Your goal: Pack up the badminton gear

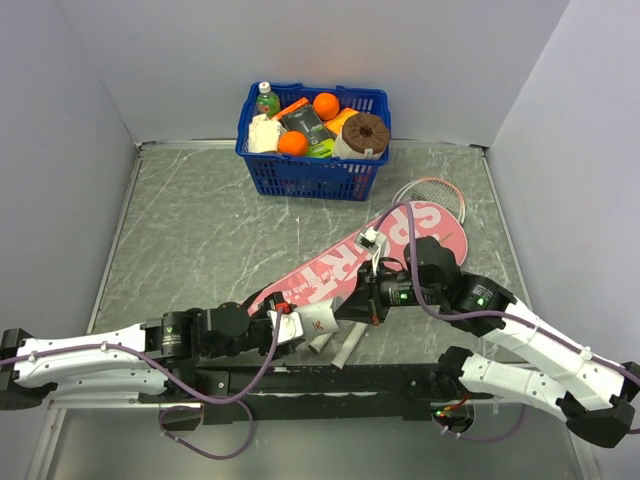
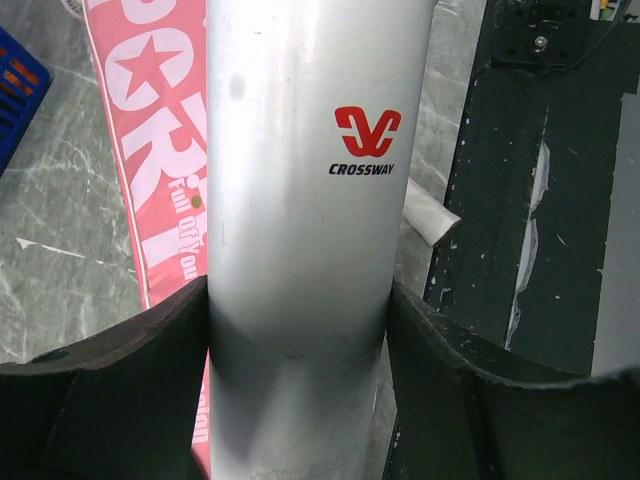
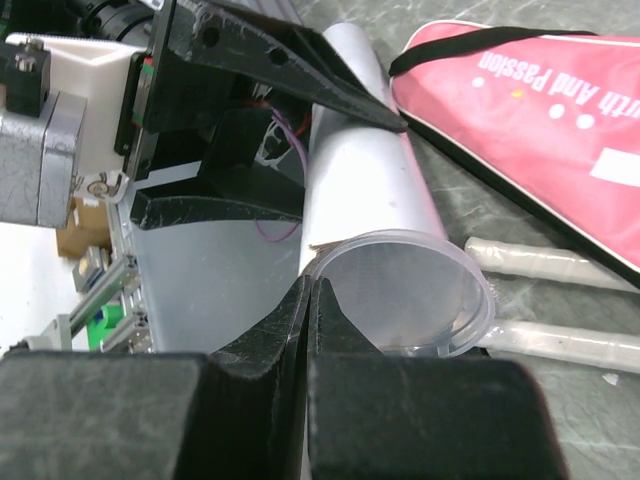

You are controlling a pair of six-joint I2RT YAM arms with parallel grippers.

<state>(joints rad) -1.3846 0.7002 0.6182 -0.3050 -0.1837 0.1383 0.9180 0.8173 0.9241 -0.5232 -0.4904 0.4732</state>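
I see L gripper clamped on white tube at table's 6 o'clock, R gripper w/ fingers together at its clear end, pink cover toward 1.

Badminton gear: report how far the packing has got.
Done: nothing visibly packed. In hand: left fingers grip the tube; right fingers are shut, tips at its clear cap. Left: the cover lies flat, a racket head showing past its top and handles bare beside it; whether the rackets are inside is unclear. No shuttlecocks in view.
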